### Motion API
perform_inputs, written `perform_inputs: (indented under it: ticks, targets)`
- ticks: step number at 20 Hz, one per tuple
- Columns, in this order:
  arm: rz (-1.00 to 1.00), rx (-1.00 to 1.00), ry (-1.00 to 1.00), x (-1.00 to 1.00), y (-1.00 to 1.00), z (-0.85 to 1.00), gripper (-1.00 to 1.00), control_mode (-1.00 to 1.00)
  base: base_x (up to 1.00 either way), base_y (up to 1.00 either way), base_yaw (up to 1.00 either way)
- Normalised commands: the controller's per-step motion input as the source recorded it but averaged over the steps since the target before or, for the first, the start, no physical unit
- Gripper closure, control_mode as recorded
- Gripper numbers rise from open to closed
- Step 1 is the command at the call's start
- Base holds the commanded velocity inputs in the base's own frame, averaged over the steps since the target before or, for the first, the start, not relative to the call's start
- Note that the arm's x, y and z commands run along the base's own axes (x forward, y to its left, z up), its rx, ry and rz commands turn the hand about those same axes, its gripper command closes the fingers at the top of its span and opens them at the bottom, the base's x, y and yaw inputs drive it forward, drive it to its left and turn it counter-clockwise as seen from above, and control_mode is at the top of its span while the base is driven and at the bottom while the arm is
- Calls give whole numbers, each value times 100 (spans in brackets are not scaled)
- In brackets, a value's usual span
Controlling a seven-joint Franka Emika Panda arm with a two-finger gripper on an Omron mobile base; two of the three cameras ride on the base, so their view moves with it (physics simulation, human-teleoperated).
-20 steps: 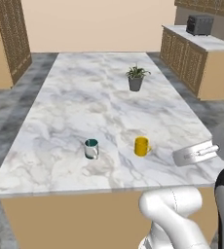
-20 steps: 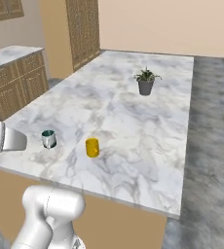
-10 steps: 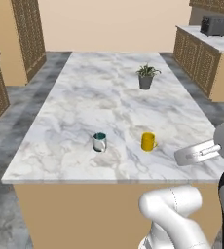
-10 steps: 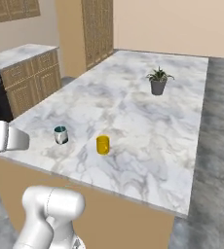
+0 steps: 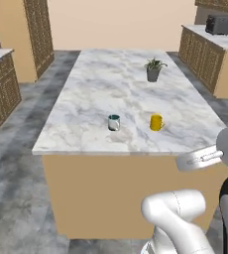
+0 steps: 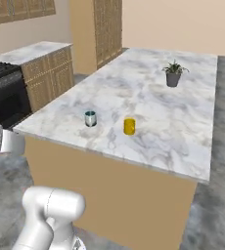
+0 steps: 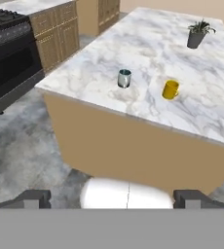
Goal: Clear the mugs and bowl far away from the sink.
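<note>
1. Your fingers (image 7: pixel 112 198) stand spread as wide as they go and hold nothing. They sit well short of the tabletop (image 5: pixel 101 84), below its near edge, and the base is backing away.
2. Both mugs stand upright near that near edge: the teal mug (image 5: pixel 114 122) toward the left, the yellow mug (image 5: pixel 156 122) beside it on the right, clearly apart. From the hand's camera they are the teal mug (image 7: pixel 124 78) and yellow mug (image 7: pixel 170 89); from the right side, teal mug (image 6: pixel 90 118) and yellow mug (image 6: pixel 129 126).
3. You cannot pick out a bowl or a sink on this tabletop, so judge "far away" once they come into sight.
4. Choose one mug, likely the nearer yellow one. To take it, bring the base closer, then raise the hand above the rim before reaching in.
5. Come down with one finger on each side of the wall, away from the handle, and centre before closing.
6. Keep clear of the potted plant (image 5: pixel 153 70) toward the far right edge.
</note>
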Motion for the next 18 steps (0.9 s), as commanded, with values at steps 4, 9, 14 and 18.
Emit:
perform_inputs:
  ticks: [4, 9, 14, 18]
  targets:
    - [0, 0, 0, 0, 0, 0, -100, 100, 10, 82, 74]
    - [0, 0, 0, 0, 0, 0, -100, 100, 11, 61, 76]
    - [0, 0, 0, 0, 0, 0, -100, 100, 2, 22, 84]
    - [0, 0, 0, 0, 0, 0, -100, 100, 4, 21, 92]
